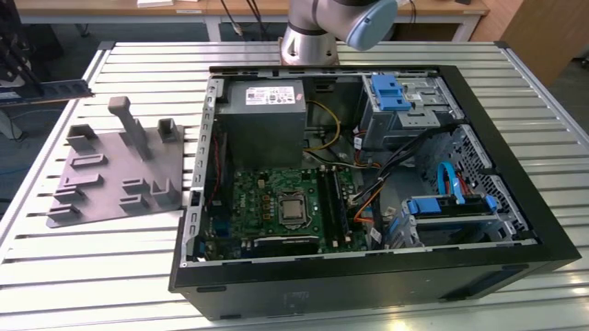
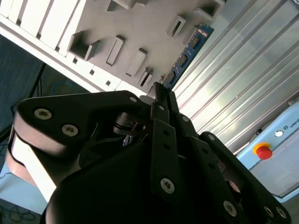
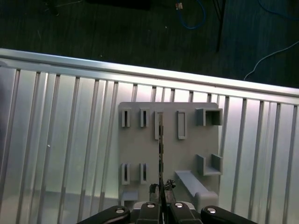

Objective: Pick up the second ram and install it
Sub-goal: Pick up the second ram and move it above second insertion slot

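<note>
My gripper (image 2: 161, 91) is shut on the second ram (image 2: 187, 51), a long blue-green stick with dark chips that juts out past the fingertips. In the first wrist view the ram (image 3: 160, 149) shows edge-on, hanging over the grey fixture plate (image 3: 187, 154) with the gripper (image 3: 161, 190) clamped around its middle. At the exterior view's far left the ram (image 1: 65, 88) is held level, well above the table, beside the fixture plate (image 1: 110, 179). The green motherboard (image 1: 276, 207) with its long black slots (image 1: 333, 200) lies in the open case.
The open black computer case (image 1: 515, 172) holds a grey power supply (image 1: 262, 103), blue drive brackets (image 1: 391, 93) and loose cables. The slatted metal table (image 1: 92, 269) carries the case and the plate. The arm's base (image 1: 308, 41) stands behind the case. A red button (image 2: 264, 151) sits off the table.
</note>
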`<state>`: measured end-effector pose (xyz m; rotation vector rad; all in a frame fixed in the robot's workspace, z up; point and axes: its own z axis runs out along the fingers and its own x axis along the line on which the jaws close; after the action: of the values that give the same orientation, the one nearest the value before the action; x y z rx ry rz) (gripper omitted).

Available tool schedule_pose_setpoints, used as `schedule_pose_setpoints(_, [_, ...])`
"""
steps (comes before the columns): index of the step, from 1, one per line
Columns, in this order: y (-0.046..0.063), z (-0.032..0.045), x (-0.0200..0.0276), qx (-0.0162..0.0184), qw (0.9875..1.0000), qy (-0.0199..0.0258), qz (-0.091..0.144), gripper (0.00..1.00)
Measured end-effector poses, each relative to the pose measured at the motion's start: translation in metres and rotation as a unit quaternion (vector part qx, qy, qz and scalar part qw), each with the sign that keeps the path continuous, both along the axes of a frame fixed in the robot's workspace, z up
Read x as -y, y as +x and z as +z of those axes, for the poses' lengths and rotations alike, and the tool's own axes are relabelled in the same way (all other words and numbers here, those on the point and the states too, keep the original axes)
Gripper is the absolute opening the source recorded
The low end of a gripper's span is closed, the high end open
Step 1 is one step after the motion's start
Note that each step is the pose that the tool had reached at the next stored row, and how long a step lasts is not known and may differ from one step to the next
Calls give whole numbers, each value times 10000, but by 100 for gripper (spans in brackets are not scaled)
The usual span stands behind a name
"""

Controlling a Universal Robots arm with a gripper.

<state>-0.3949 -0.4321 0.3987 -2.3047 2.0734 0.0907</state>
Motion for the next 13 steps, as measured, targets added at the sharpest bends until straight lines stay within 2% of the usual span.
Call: schedule_pose_setpoints(13, [585,-3,0,-2,10000,1,0,14])
